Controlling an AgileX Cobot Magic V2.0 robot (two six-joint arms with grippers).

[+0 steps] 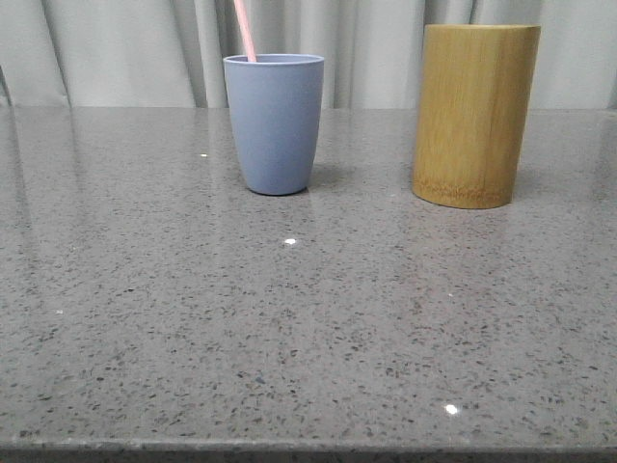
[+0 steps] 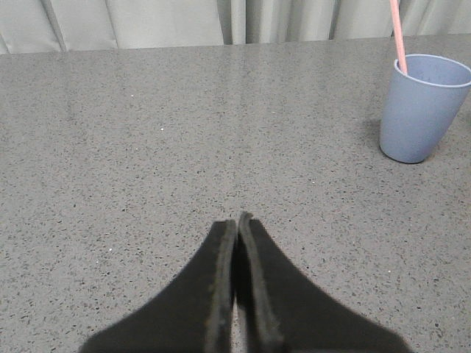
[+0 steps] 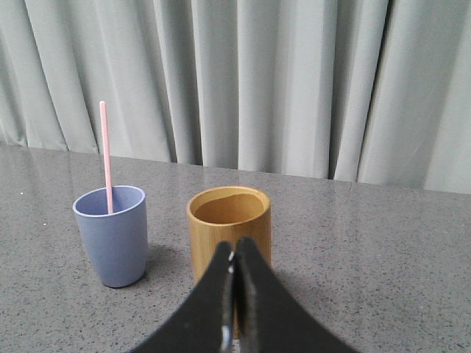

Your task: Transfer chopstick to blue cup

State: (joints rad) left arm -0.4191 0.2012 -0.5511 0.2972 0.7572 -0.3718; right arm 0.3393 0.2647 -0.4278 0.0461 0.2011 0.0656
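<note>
The blue cup [image 1: 275, 123] stands upright on the grey table, and a pale pink chopstick [image 1: 245, 31] leans out of it at its left inner rim. The left wrist view shows the blue cup [image 2: 421, 110] with the chopstick [image 2: 397, 37] far off to the side of my left gripper [image 2: 237, 220], which is shut with nothing in it, low over bare table. In the right wrist view my right gripper [image 3: 235, 248] is shut and empty, in front of the bamboo holder, with the blue cup [image 3: 112, 235] and chopstick [image 3: 106, 156] beside it. Neither gripper shows in the front view.
A taller yellow-brown bamboo cylinder holder [image 1: 473, 116] stands to the right of the cup; seen from the right wrist, the holder [image 3: 228, 228] looks empty inside. Pale curtains [image 3: 294, 81] hang behind the speckled grey table [image 1: 289, 338].
</note>
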